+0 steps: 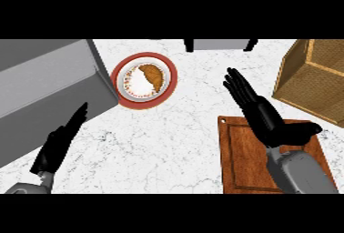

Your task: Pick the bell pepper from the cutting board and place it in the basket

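Left of the straight-fingered, empty right robot hand [259, 111] a round red-rimmed plate [168, 75] holds a croissant [153, 75], while the woven basket [302, 86] stands to its right.

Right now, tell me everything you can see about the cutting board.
The cutting board is a reddish-brown wooden rectangle with a groove running just inside its edge. It lies flat on the white marbled counter at the lower right, just below the woven basket. The right hand and forearm stretch over it, fingers straight, hiding much of its surface. No bell pepper shows on the visible part.
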